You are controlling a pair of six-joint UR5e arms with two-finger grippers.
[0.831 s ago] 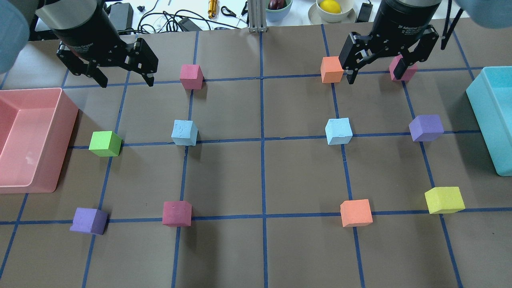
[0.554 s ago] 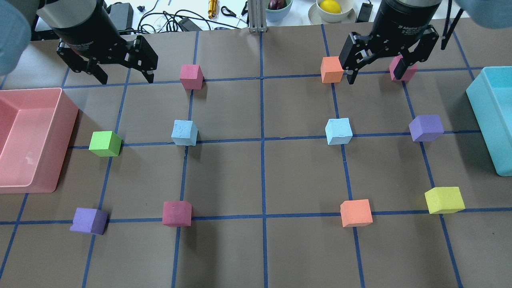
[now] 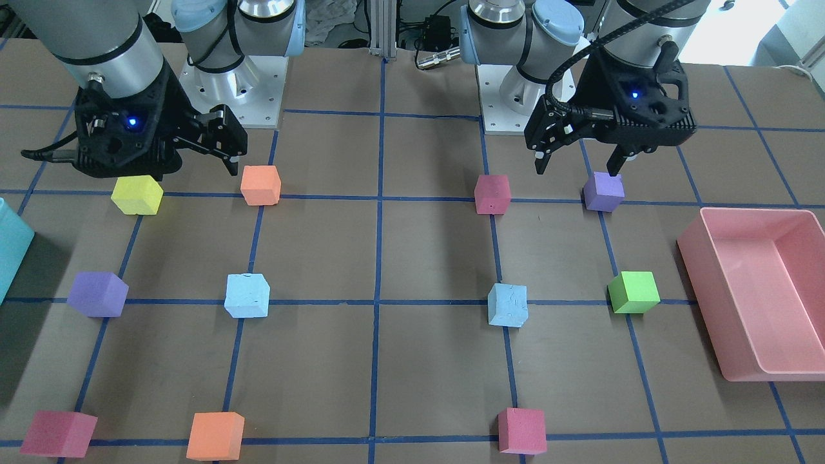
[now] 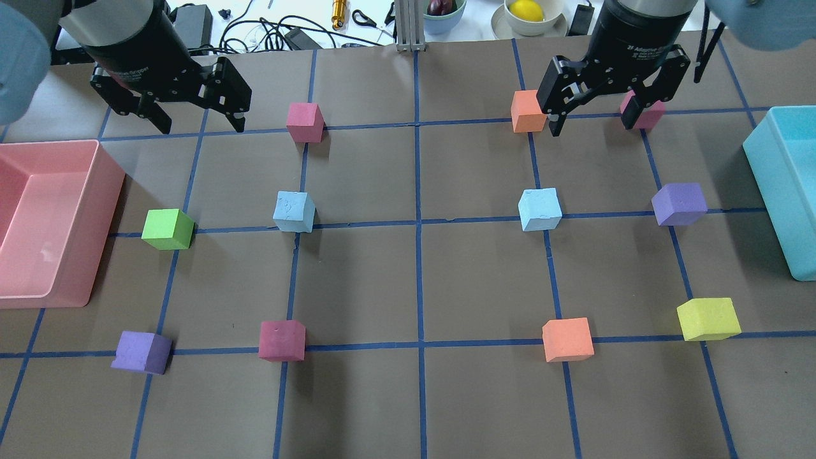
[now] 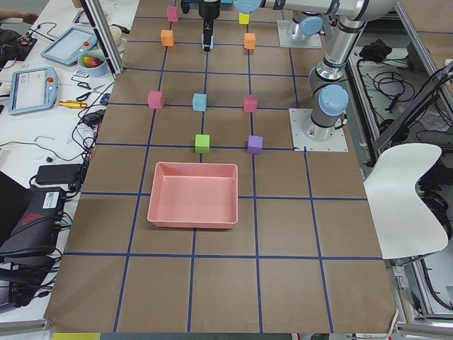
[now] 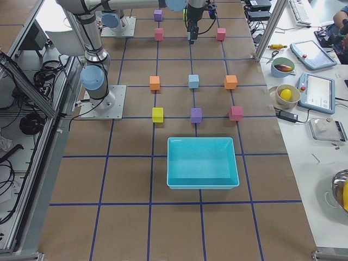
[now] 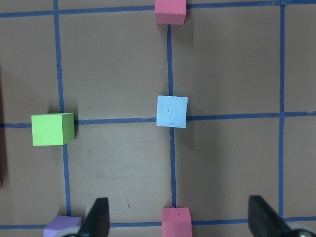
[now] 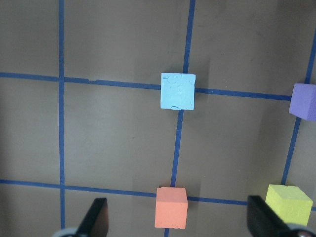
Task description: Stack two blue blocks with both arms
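Left gripper [image 4: 204, 130], right gripper [image 4: 591, 127]: jaws spread

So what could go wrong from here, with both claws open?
The left blue block and right blue block look slightly askew to the grid, so a grasp may catch corners and twist them. Stacking brings the left gripper and right gripper close together, and they might bump.

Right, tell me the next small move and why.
Probably lower the right gripper toward the blue block on its side. Both grippers hang open and empty high above the table, and the two blue blocks lie apart, untouched; the other blue block sits nearer the left gripper.
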